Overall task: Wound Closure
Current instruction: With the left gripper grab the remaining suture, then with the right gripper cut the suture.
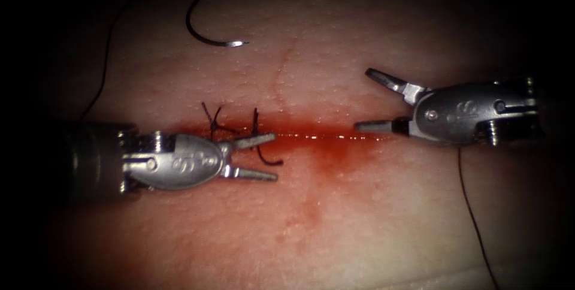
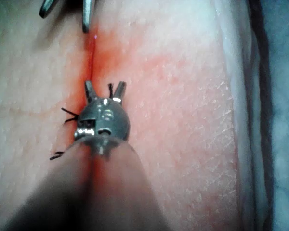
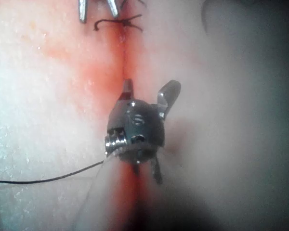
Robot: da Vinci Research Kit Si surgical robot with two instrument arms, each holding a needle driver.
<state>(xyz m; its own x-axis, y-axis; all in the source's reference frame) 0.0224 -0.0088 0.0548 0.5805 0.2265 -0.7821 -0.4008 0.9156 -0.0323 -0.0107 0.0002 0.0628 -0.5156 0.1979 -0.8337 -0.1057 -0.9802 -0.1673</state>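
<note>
On tissue (image 1: pixel 371 218), needle (image 1: pixel 209 37) free; both tools' jaws spread, empty.

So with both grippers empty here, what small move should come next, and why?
Probably the left gripper reaching up for the needle. It lies free on the tissue above the cut. The right gripper is open too, and the cut right of the knots looks unstitched.

Needle (image 1: pixel 211 33) lies on tissue (image 1: pixel 371 218) behind the left claw (image 1: pixel 275 157).
</note>
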